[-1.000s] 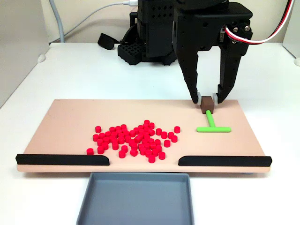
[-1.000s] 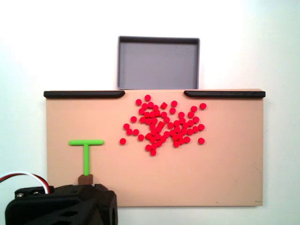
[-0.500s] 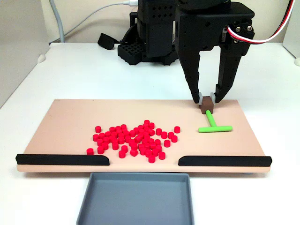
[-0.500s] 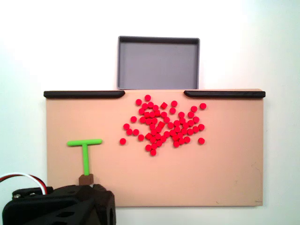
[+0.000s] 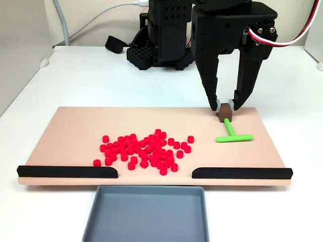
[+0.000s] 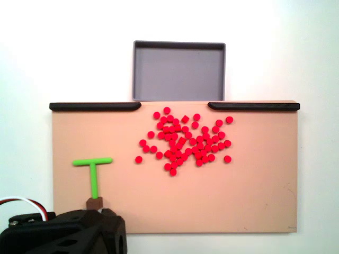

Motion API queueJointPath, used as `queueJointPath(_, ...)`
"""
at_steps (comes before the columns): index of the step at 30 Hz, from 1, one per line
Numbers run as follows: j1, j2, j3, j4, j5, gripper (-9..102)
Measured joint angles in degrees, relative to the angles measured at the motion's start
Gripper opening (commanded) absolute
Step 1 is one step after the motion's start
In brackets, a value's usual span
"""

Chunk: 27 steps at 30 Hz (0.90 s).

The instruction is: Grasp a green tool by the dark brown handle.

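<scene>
Now we see the black two-finger gripper (image 5: 224, 105) clamped on the dark brown handle (image 5: 223, 114) – bright-green T-shaped tool (image 5: 232, 134) on the board; grey plastic tray (image 5: 146, 214) holds nothing.

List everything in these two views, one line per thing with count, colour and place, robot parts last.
Board: one, pale pink, on the white table.
Strips: two, black, along the board's tray-side edge.
Tray: one, grey, beyond the gap between the strips.
Small cylinders: dozens, red, clustered mid-board.
Tool: one, green, T-shaped, near the board's far corner.
Handle: one, dark brown, on the tool's stem end.
Cable: one, grey, behind the table.
Arm: one, black, at the table's back.
Gripper: one, black, fingers on either side of the handle.
</scene>
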Motion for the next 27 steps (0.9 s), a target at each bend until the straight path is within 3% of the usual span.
queueJointPath(27,1.85,3.60,-2.11,3.08,-0.44,0)
